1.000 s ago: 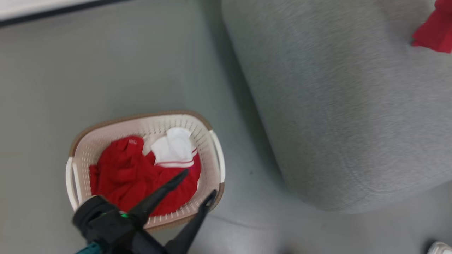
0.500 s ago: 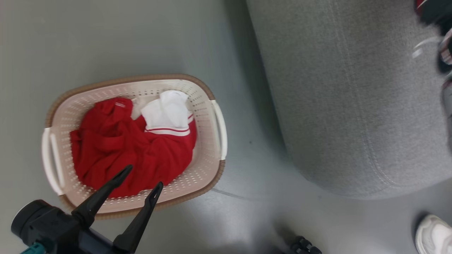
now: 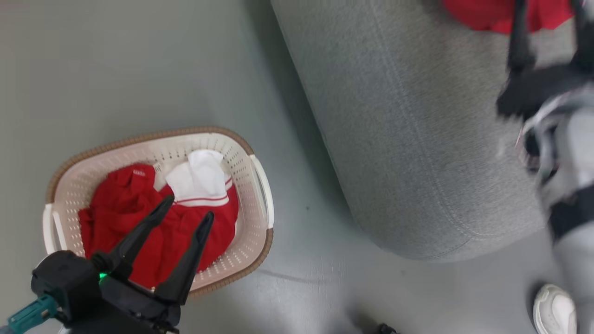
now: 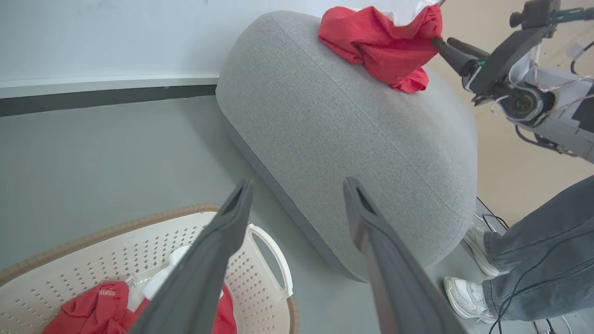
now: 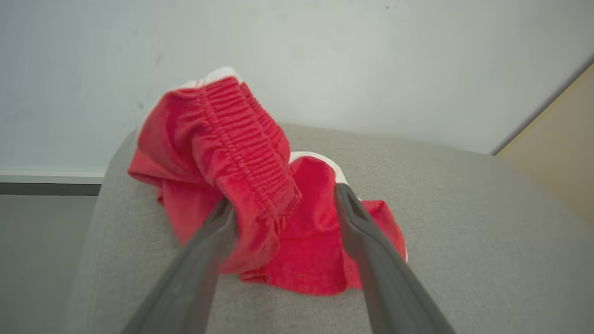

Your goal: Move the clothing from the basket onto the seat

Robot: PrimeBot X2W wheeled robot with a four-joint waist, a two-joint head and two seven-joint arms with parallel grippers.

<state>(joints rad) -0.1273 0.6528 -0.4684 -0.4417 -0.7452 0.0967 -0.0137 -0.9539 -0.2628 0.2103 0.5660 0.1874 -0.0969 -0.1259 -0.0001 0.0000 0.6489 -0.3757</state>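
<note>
One red piece of clothing (image 3: 153, 222) with a white panel lies in the cream basket (image 3: 253, 232) on the floor. My left gripper (image 3: 189, 207) hovers open over it, and its fingers (image 4: 232, 222) hold nothing. The big grey seat (image 3: 417, 139) stands to the right. On its top lies another red garment (image 5: 278, 222), also seen from the left wrist (image 4: 380, 41). My right gripper (image 5: 284, 195) stands open around it, with the ribbed waistband resting against the left finger. In the head view that gripper (image 3: 547, 18) is blurred at the top right.
Grey floor (image 3: 139, 69) surrounds the basket and the seat. A person's legs in jeans (image 4: 538, 260) and white shoes (image 3: 552, 308) stand at the seat's near right end. A wall with a dark skirting (image 4: 93, 95) runs behind.
The head camera has swung, shifting the whole picture. My right gripper has gone from shut to open over the seat, with the red garment now lying loose there. The left gripper stays open.
</note>
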